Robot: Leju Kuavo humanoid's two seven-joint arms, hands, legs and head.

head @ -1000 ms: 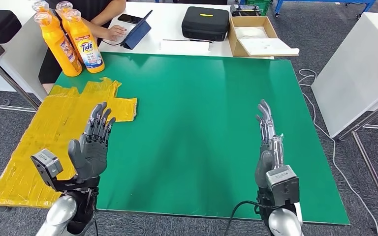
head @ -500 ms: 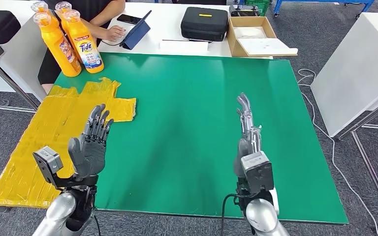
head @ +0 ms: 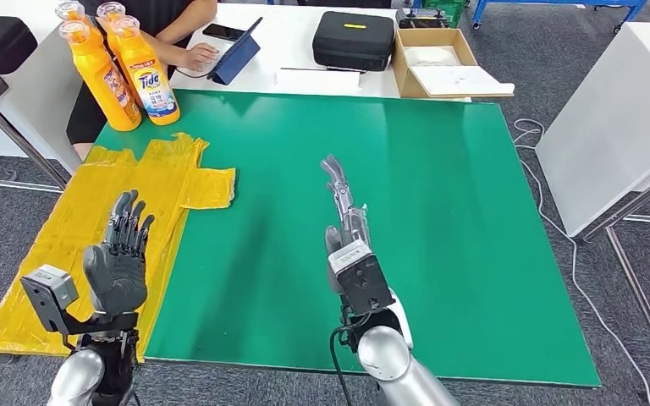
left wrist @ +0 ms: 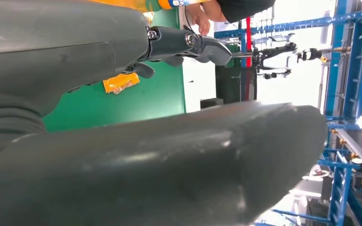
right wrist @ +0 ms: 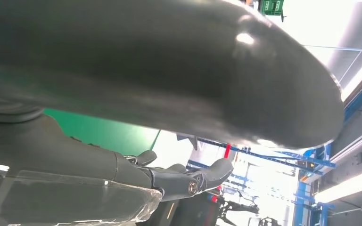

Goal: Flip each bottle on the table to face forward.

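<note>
The upright bottles (head: pixel 123 72) stand far ahead-left of the empty, spread left hand (head: pixel 117 262), the nearer one.

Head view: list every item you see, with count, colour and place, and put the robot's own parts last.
Bottles: four, orange, standing together at the table's far left corner.
Mat: one, green, covering the table.
Plastic sheet: one, yellow, along the mat's left side.
Case: one, black, on the white table behind.
Cardboard box: one, brown, right of the case.
Tablet: one, dark, beside a person's hand.
Left hand: grey, fingers spread, above the yellow sheet.
Right hand: grey, fingers straight, above the mat's middle.
</note>
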